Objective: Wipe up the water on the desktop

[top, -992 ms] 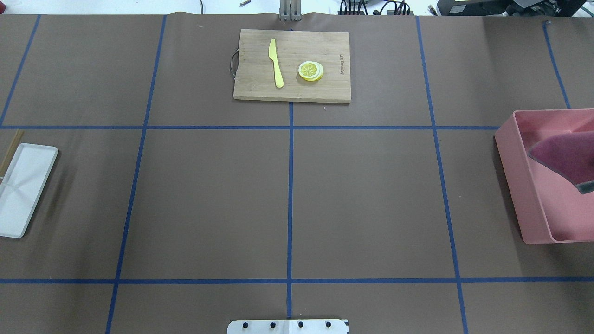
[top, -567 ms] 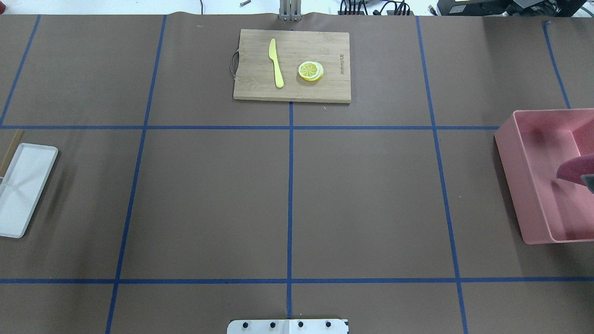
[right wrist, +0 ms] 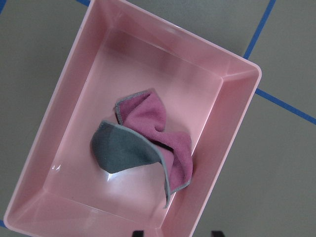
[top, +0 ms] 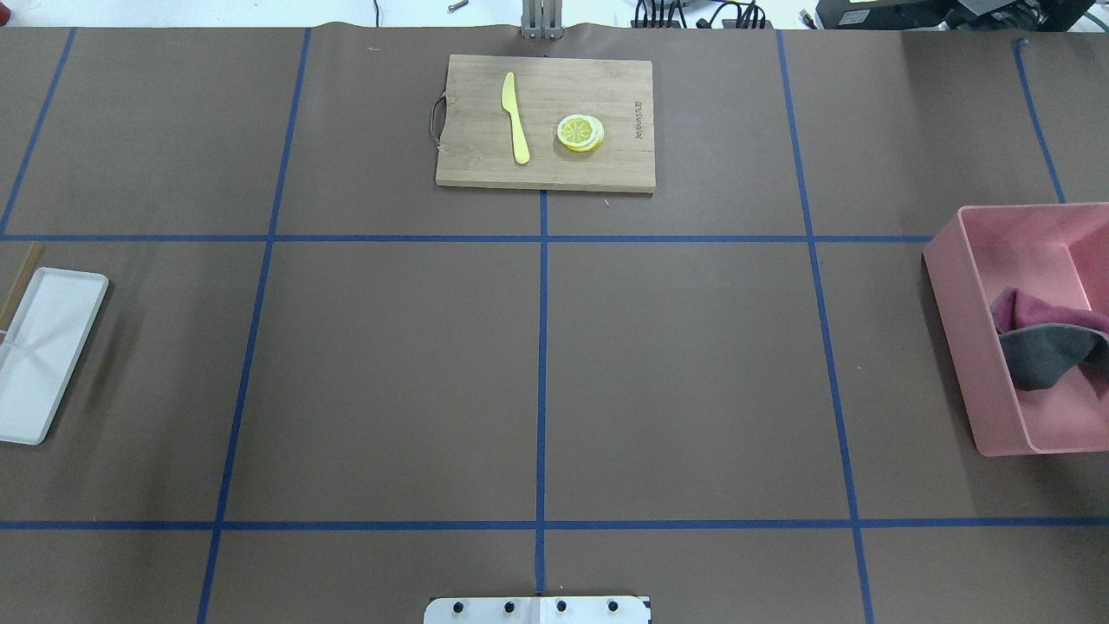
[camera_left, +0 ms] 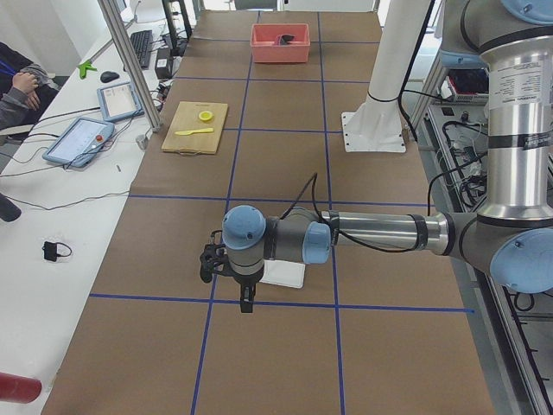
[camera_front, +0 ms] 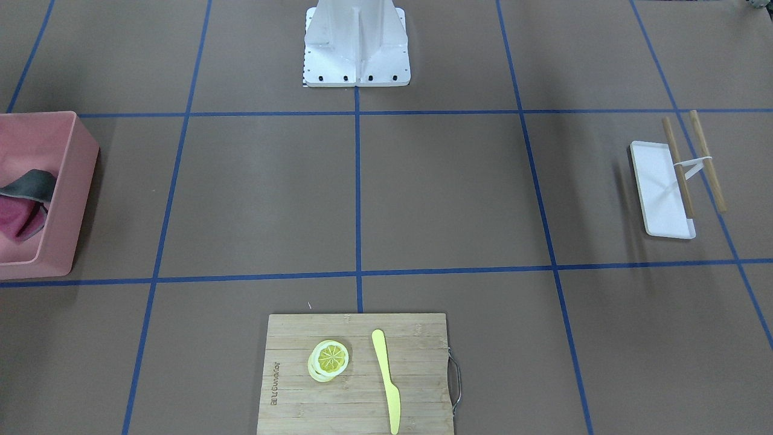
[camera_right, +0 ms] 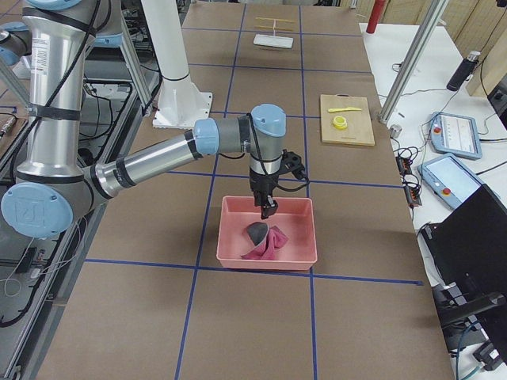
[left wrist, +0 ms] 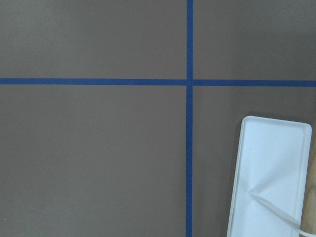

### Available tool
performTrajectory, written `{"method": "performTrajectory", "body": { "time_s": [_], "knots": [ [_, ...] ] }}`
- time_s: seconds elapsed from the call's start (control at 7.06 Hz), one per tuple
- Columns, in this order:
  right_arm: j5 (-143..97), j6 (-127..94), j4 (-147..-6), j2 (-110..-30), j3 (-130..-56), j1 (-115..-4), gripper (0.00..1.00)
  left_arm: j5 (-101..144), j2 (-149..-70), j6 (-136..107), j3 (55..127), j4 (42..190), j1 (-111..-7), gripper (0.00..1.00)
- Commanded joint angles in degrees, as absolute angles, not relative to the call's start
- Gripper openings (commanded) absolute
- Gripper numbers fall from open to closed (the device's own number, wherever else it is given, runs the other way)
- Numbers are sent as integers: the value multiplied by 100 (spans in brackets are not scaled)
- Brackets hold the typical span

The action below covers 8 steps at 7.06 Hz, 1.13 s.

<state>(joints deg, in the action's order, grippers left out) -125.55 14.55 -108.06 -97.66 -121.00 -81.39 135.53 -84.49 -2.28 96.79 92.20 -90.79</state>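
Note:
The desktop [top: 693, 373] is brown with blue tape lines; I see no water on it. A pink and grey cloth [right wrist: 148, 143] lies crumpled inside the pink bin [top: 953, 321] at the table's right end, and it shows in the overhead view too [top: 1044, 342]. My right gripper [camera_right: 268, 210] hovers above the bin. Its two fingertips [right wrist: 138, 233] barely show at the wrist view's bottom edge, apart and empty. My left gripper [camera_left: 246, 303] hangs high over the table beside the white tray [camera_left: 285, 275]; I cannot tell whether it is open or shut.
The white tray [top: 43, 347] with two wooden chopsticks [camera_front: 676, 166] on it sits at the left end. A bamboo cutting board [top: 546, 121] at the far middle carries a yellow knife [top: 515, 117] and lemon slices [top: 580, 133]. The robot base [camera_front: 356, 42] stands at the near edge.
The cloth hung in the air over the bin, swung toward the view's right edge, and now lies loose in the bin, let go.

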Motion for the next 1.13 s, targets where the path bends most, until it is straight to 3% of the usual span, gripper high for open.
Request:
{"method": "performTrajectory", "body": {
  "time_s": [0.0, 0.42, 0.85, 0.99],
  "knots": [
    [-12656, 1433, -10749, -9817, -11754, -8287, 100, 13553, -8455, -229, 9668, 9220, -9079, 98],
    [-12813, 1459, -10523, -9983, -10682, -9070, 100, 13570, -8446, -229, 9659, 9220, -9079, 98],
    [-12972, 1006, -10161, -10169, -10626, -9228, 100, 13570, -8446, -202, 9650, 9220, -9079, 98],
    [-12964, 593, -9368, -10421, -10591, -9229, 100, 13579, -8429, -202, 9650, 9220, -9079, 98]
  ]
}}
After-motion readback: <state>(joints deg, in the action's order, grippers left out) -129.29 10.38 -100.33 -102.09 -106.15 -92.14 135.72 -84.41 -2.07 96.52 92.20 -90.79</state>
